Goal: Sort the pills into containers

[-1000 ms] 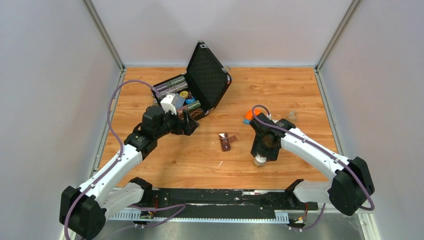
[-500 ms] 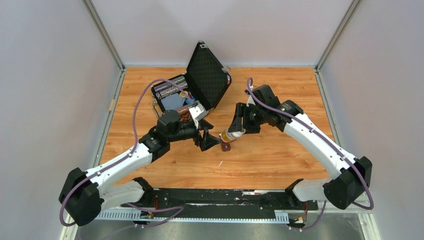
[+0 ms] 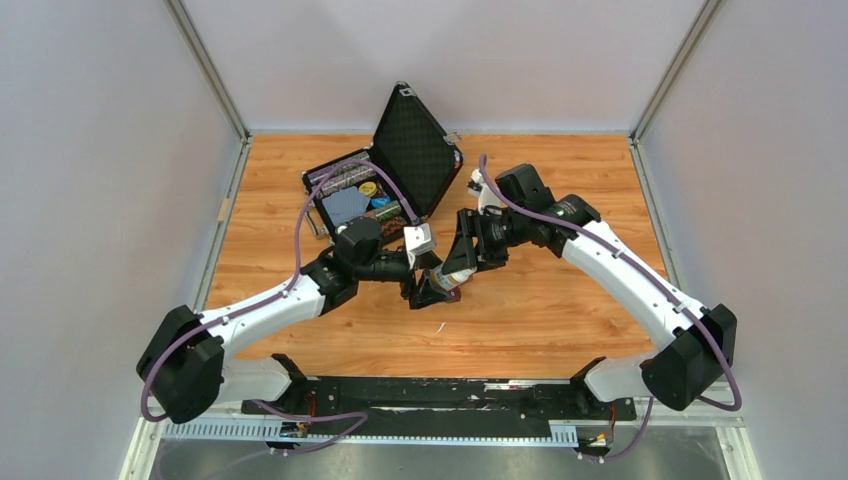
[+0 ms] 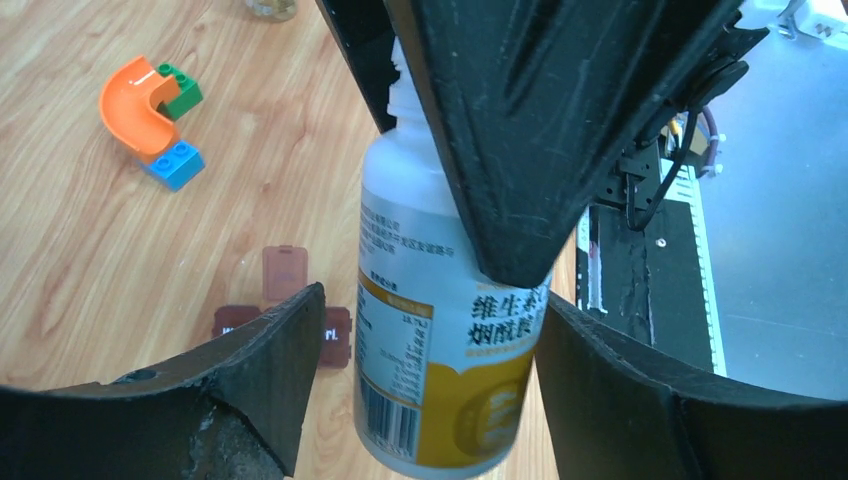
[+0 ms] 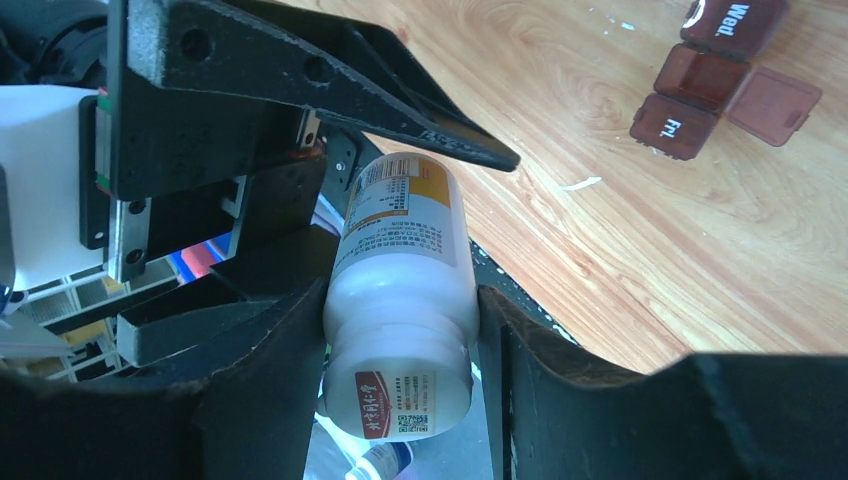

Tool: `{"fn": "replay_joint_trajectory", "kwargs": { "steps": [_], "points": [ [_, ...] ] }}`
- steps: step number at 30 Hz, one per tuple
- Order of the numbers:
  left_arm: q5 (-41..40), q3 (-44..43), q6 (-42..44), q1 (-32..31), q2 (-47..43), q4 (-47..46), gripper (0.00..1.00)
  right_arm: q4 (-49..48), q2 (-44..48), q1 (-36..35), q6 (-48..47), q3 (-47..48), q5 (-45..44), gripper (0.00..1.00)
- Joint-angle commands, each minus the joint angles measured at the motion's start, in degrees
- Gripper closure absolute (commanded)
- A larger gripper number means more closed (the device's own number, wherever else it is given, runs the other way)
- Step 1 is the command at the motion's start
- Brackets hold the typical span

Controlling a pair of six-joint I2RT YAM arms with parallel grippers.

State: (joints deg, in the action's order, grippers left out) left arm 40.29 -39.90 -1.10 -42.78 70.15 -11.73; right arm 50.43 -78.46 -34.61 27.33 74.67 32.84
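Pale grey walls box in a wood-grain table (image 3: 560,320), and the black case (image 3: 410,150) stands open at 11 o'clock from its middle.

The containers (image 5: 700,80) lie flat on the wood near the table's centre. They are a short translucent brown strip of three joined square cells. The middle cell's lid is swung out flat beside it, and the two end lids are down. From my right wrist the strip sits at 2 o'clock of the bottle. From my left wrist it sits at 9 o'clock of the bottle, partly behind one finger.

My right gripper (image 5: 400,310) is clamped on a white pill bottle (image 4: 440,380), both fingers pressed against its sides, and holds it in the air just beside the strip. My left gripper (image 4: 430,310) is spread wide with a finger on each side of the bottle's yellow-banded end. A sliver of wood shows between one finger and the label, so it has no grip.

The end lids read "Wed." and "Fri." in white. The bottle's label carries Chinese print and a barcode. The end nearest my right wrist bears a red-and-white sticker with a QR code.

Orange, green and blue toy blocks (image 4: 150,110) lie at 10 o'clock of the bottle in the left wrist view.
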Motion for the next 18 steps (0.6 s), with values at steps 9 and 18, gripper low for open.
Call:
{"fn": "replay_joint_trajectory", "kwargs": {
  "steps": [9,18],
  "points": [
    [5.0,-0.2,-1.6,-0.2,1.0,-8.6,0.45,-2.5,-0.6,0.2,-2.5,3.3,5.2,0.57],
    [6.6,0.5,-1.6,-0.2,0.5,-9.3,0.79,-2.8,0.5,0.8,-2.1,3.3,2.7,0.14]
  ]
}}
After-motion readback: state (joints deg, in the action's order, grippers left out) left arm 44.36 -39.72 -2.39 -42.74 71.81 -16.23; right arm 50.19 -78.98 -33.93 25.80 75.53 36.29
